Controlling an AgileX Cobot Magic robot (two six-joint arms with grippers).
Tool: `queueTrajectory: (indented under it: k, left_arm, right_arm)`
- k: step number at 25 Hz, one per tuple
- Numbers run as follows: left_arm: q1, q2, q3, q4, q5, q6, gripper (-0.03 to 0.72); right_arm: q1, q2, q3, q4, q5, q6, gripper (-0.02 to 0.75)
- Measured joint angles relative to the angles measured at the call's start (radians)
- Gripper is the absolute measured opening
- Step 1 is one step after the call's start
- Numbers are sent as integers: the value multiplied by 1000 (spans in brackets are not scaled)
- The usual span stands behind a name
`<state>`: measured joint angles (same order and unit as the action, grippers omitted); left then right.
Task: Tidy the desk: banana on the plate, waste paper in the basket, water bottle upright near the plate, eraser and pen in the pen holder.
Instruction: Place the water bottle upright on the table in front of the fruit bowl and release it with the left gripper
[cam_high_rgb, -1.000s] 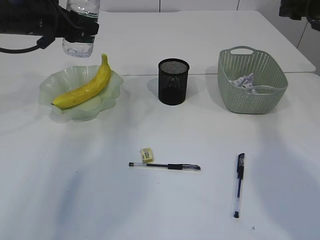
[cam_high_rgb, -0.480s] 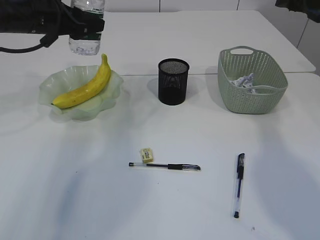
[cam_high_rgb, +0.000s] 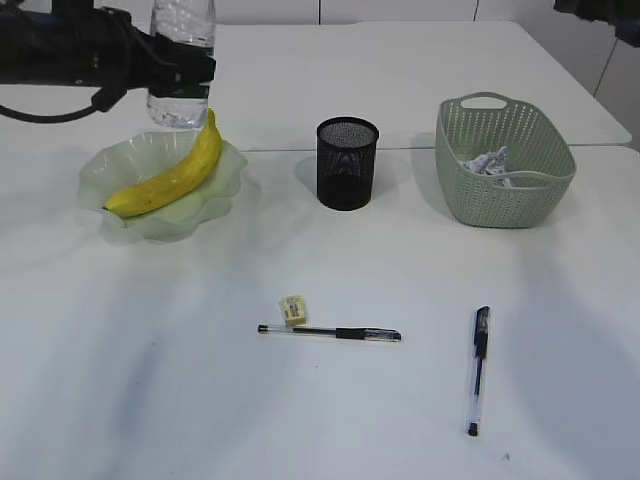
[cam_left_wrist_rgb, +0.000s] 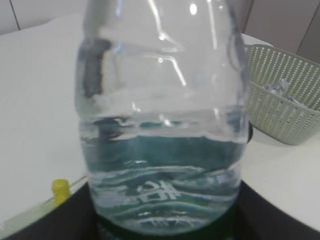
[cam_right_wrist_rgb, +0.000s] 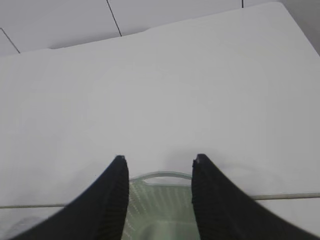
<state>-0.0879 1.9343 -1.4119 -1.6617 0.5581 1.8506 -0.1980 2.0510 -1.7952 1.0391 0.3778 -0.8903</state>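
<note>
Bright, even light; soft faint shadows; wrist views slightly blurred.

Open white tabletop (cam_high_rgb: 150, 380) lay left of the small yellow eraser (cam_high_rgb: 293, 309); the black mesh pen holder (cam_high_rgb: 347, 163) stood unobstructed, with clear gaps either side.

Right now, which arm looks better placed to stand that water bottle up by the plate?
The left. Its gripper already holds the water bottle upright high above the table. The right gripper is empty, above the basket on the far side.
</note>
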Motion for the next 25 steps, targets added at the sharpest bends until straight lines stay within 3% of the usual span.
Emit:
queueTrajectory:
  k: [6, 19, 25]
  left_arm:
    - [0, 64, 0, 0, 117, 13, 358]
    - [0, 142, 0, -52, 392, 185, 358]
    - [23, 174, 66, -69, 496, 260, 358]
  right_arm:
    - [0, 47, 0, 0, -6, -74, 316]
    - [0, 81, 0, -33, -17, -303, 316]
    - [0, 81, 0, -41, -27, -345, 316]
